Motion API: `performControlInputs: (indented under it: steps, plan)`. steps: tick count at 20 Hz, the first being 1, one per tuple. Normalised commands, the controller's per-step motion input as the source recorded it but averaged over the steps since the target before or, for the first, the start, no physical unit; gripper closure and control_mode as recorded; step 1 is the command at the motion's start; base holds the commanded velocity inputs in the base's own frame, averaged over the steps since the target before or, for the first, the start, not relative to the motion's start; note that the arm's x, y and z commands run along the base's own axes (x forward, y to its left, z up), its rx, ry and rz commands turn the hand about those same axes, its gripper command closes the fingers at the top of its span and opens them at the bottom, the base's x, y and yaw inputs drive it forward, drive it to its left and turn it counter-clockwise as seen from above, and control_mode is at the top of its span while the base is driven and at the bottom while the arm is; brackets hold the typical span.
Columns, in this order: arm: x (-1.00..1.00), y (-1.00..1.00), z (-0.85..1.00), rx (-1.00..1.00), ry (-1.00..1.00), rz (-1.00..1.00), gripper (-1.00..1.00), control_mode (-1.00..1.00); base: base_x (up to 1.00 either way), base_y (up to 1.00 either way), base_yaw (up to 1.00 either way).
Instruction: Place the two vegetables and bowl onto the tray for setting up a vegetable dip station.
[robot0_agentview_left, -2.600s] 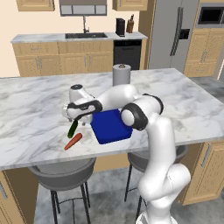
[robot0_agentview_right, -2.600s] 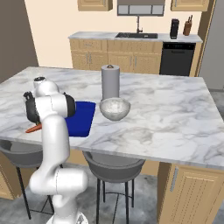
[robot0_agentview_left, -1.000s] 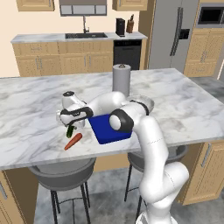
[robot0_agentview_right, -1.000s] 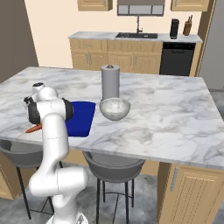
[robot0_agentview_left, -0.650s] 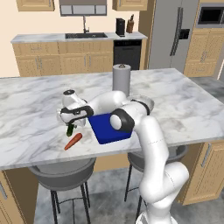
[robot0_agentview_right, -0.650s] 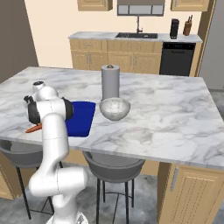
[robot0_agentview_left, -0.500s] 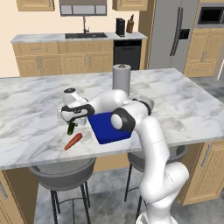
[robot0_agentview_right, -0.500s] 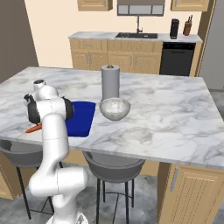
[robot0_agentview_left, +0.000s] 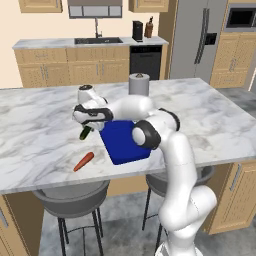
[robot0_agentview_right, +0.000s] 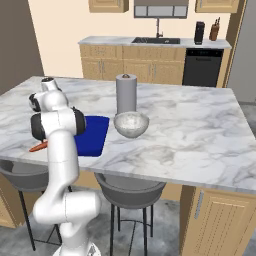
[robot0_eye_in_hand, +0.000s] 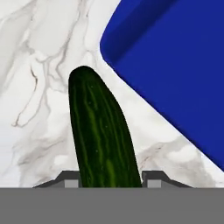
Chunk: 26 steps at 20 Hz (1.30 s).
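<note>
In the left base view my gripper (robot0_agentview_left: 87, 125) points down just left of the deep blue tray (robot0_agentview_left: 125, 142) and is shut on the dark green cucumber (robot0_agentview_left: 85, 133), which hangs tilted a little above the marble counter. The hand view shows the cucumber (robot0_eye_in_hand: 103, 135) running up from between both finger tips (robot0_eye_in_hand: 70, 177), with the tray's corner (robot0_eye_in_hand: 175, 65) to its right. The orange carrot (robot0_agentview_left: 84, 161) lies on the counter nearer the front edge, left of the tray. The whitish-grey bowl (robot0_agentview_right: 131, 123) stands on the counter right of the tray (robot0_agentview_right: 92, 135). The carrot (robot0_agentview_right: 38, 147) peeks out behind my arm.
A tall grey paper towel roll (robot0_agentview_left: 139, 84) stands behind the tray, just behind the bowl (robot0_agentview_right: 126, 94). Grey stools (robot0_agentview_left: 70, 197) sit under the counter's front edge. Open marble stretches to the left (robot0_agentview_left: 35, 125) and right (robot0_agentview_right: 200, 130).
The jaws have closed onto the cucumber, and it has risen slightly off the counter. The carrot, tray and bowl have not moved.
</note>
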Motion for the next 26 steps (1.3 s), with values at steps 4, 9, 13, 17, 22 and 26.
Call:
performControlInputs:
  steps: [4, 9, 13, 17, 22, 26]
  plan:
    - [0.13, -0.45, 0.44, 0.01, 0.0, -0.28, 1.0, -1.0, 0.0, 0.0, 0.0]
    - [0.04, -0.64, 0.24, 0.04, 0.0, -0.3, 1.0, -1.0, 0.0, 0.0, 0.0]
    - [0.0, -0.84, 0.05, 0.07, 0.01, -0.24, 1.0, -1.0, 0.0, 0.0, 0.0]
    - [0.0, -0.86, 0.0, 0.1, 0.0, -0.22, 1.0, -1.0, 0.0, 0.0, 0.0]
    - [0.0, -0.48, -0.2, 0.03, -0.03, -0.2, 1.0, -1.0, 0.0, 0.0, 0.0]
    - [0.08, -0.32, -0.27, 0.01, -0.07, -0.16, 1.0, -1.0, 0.0, 0.0, 0.0]
